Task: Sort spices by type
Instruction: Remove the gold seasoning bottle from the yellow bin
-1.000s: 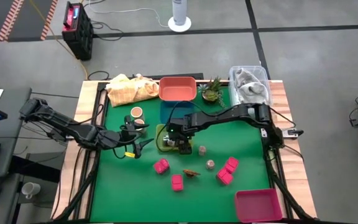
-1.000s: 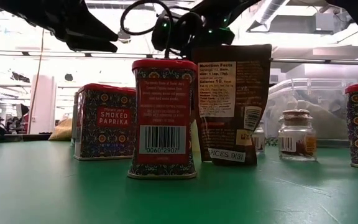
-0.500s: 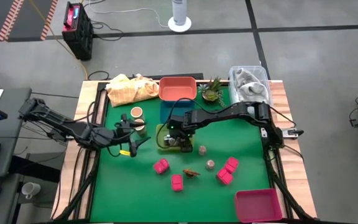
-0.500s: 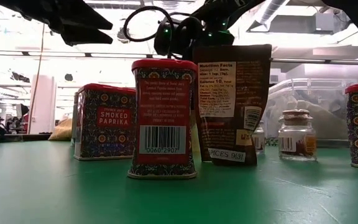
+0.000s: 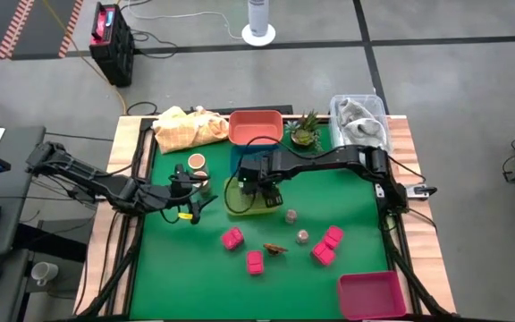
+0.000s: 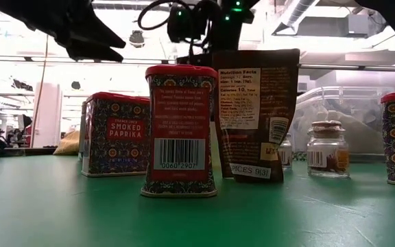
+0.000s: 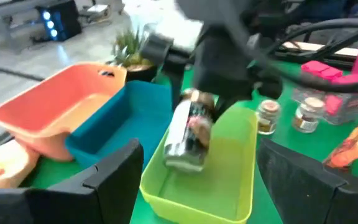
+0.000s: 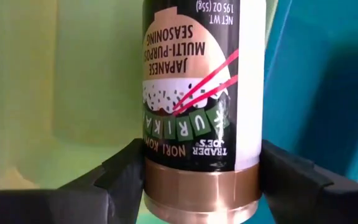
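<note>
My right gripper (image 5: 262,182) is shut on a furikake seasoning bottle (image 8: 201,81) over a yellow-green bin (image 5: 240,204); the left wrist view also shows the bottle (image 7: 188,134). My left gripper (image 5: 195,202) hangs open and empty left of that bin. Two short tan jars (image 5: 198,168) stand near it. Several pink tins (image 5: 232,238), a brown pouch (image 5: 275,249) and two small glass jars (image 5: 296,225) stand on the green mat near the front. My right gripper pinches the bottle between its two fingers (image 8: 120,177) on the sides of the bronze cap (image 8: 197,190). The fingers come from above, slanting down. The bottle hangs tilted below them; whether its lower end (image 7: 182,163) touches the bin floor, I cannot tell.
A blue bin (image 5: 244,159) and an orange bin (image 5: 256,127) stand behind the yellow-green one. A yellow cloth (image 5: 186,127), a green plant (image 5: 306,131) and a clear box (image 5: 359,121) line the far edge. A pink bin (image 5: 371,295) sits at the near right.
My right gripper has gone up a little and toward the table's far edge with the bottle, staying over the yellow-green bin.
</note>
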`<state>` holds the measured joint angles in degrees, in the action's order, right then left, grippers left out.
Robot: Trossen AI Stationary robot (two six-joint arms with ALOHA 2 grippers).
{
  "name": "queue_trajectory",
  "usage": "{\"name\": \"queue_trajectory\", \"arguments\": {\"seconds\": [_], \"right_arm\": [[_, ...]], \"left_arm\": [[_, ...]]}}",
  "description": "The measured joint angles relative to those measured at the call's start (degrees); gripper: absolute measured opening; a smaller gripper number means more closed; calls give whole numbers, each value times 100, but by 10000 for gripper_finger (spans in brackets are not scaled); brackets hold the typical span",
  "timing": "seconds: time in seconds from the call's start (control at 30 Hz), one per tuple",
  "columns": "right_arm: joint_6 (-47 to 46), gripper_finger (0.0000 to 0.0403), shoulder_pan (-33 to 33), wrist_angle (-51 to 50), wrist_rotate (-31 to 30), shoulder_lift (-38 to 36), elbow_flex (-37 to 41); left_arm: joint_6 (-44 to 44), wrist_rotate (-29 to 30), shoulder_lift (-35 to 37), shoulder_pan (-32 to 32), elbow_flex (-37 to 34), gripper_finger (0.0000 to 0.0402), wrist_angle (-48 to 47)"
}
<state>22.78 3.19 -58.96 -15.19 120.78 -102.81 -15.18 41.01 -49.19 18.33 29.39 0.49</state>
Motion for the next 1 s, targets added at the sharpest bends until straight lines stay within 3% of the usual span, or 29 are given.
{"name": "queue_trajectory", "arguments": {"seconds": [0.27,0.57,1.0], "right_arm": [[1434,288,-559,-25,-2233,-5,1],[2779,288,-970,45,-3815,54,1],[4944,288,-585,-25,-4731,45,-8]], "left_arm": [[-265,204,22,-112,0,297,-146],[-449,221,22,-112,0,297,-107],[-553,228,225,-65,0,297,-239]]}}
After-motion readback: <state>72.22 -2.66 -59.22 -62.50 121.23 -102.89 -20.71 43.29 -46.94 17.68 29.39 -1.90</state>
